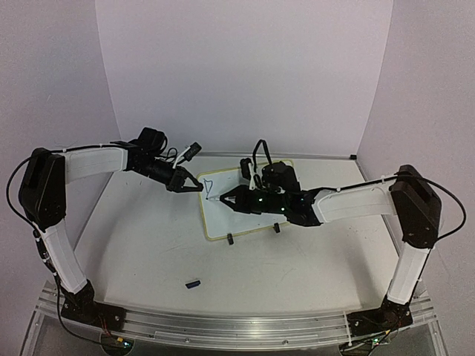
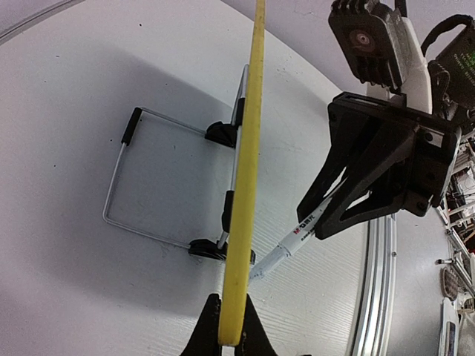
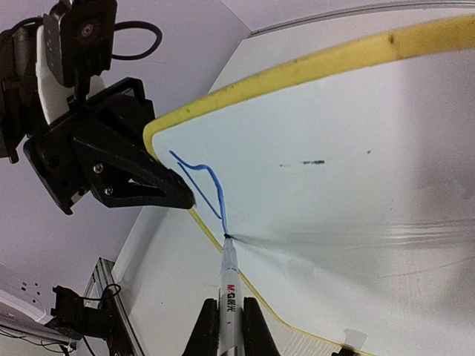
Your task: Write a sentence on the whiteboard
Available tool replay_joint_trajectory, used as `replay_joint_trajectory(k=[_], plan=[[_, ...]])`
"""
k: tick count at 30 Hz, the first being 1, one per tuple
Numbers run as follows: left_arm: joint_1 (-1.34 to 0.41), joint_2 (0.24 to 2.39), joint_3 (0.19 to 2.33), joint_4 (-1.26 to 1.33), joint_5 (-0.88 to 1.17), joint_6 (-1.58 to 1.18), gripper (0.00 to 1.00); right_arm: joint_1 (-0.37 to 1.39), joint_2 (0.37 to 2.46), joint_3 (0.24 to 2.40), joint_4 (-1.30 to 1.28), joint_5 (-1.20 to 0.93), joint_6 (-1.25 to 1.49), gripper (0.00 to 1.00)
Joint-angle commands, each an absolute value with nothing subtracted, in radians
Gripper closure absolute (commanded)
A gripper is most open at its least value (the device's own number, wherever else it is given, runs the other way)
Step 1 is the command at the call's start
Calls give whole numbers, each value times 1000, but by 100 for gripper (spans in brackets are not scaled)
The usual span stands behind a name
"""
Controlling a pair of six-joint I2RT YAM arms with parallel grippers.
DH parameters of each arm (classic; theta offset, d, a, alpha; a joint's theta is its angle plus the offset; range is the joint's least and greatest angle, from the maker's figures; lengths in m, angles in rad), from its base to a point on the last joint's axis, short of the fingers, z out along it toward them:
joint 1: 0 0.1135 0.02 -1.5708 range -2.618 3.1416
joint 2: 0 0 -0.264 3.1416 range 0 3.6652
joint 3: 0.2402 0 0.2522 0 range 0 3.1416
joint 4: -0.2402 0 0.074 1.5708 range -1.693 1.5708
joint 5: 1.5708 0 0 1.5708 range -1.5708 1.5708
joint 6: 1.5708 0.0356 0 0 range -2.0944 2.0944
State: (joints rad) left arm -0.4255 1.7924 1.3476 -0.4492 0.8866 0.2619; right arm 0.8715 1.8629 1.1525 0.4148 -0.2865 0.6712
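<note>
The whiteboard, white with a pale-yellow frame, stands tilted on the table. My left gripper is shut on the frame's edge near the top left corner, its fingertips clamped either side of the yellow strip. In my right gripper, which is shut, sits a white marker. The marker's tip touches the board at the lower end of a blue stroke. That bent blue line by the corner is all of the sentence that shows. The left gripper sits just beside the stroke.
A small blue marker cap lies on the table near the front. Two black clip feet and a wire stand prop the board. Faint dark smudges mark its face. An aluminium rail runs along the near edge.
</note>
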Motion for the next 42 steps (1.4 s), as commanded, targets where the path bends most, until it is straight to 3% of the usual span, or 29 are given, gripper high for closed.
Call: replay_joint_trajectory(k=[1, 11, 42], plan=[[-428, 1758, 1358, -519, 850, 273, 100, 864, 1848, 1184, 410, -265, 668, 100], [-428, 1759, 1362, -524, 846, 275, 100, 864, 1683, 1130, 397, -217, 610, 100], [-433, 1761, 1365, -528, 840, 277, 100, 863, 1803, 1227, 366, -153, 610, 100]])
